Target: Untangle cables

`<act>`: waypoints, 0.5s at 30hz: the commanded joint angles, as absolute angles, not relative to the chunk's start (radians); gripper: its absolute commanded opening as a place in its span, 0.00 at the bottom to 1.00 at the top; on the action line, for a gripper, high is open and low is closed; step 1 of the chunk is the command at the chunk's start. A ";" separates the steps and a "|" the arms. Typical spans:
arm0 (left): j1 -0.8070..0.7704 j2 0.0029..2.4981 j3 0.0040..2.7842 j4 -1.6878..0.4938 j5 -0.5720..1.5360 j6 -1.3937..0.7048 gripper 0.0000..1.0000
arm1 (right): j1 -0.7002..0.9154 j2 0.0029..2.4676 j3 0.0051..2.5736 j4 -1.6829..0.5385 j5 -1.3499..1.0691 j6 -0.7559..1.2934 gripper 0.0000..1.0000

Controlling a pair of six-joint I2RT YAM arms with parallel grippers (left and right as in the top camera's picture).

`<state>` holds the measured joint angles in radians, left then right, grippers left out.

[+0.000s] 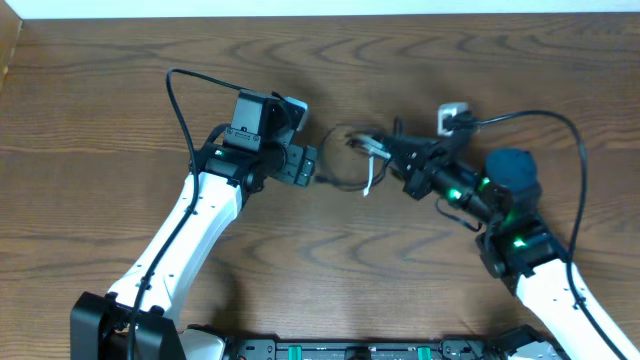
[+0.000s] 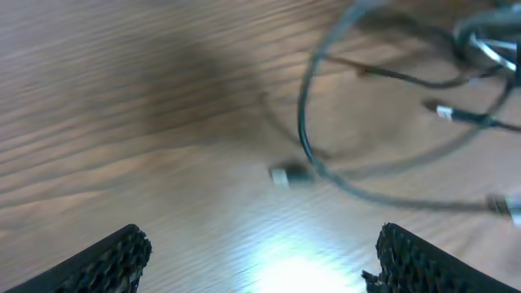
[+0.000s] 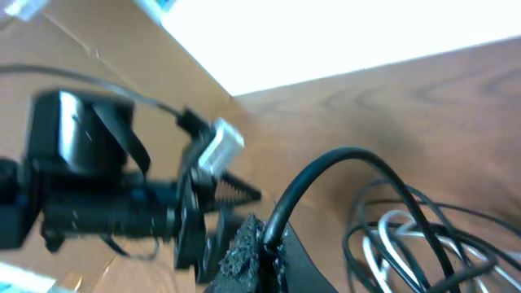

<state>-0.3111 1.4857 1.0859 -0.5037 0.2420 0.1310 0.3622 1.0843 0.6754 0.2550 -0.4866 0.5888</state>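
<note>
The cables point(image 1: 362, 145) hang in one knot from the right gripper, above the middle of the table point(image 1: 100, 120), and the two arms face each other across it. Seen from overhead, the left gripper point(image 1: 312, 167) sits at the knot's nine o'clock and the right gripper point(image 1: 380, 143) at its three o'clock. That looks to me like a set-up for pulling the knot apart from both sides.

The right gripper is clamped tight, and a black cord point(image 3: 326, 163) curves up from between its pads. I judge it is pinching that cord to anchor or lift it. The left gripper has its jaws spread wide with nothing between them. It hovers low over the wood with a dark loop ahead at one o'clock in its own camera, probably lining up a grab.

By my count there are two arms, two grippers and one white cord point(image 1: 369, 180), which trails off the knot toward six o'clock. Three plug ends point(image 2: 281, 173) show in the left wrist view. The black cords overlap too much to count.
</note>
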 commanded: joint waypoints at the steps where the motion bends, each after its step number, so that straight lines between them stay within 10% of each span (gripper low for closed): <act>1: -0.308 1.496 1.088 -0.508 0.402 0.134 0.90 | 0.337 1.071 0.733 0.262 -0.464 0.579 0.01; 15: -0.309 1.496 1.088 -0.487 0.806 0.258 0.89 | 0.331 1.071 0.735 0.196 -0.416 0.567 0.01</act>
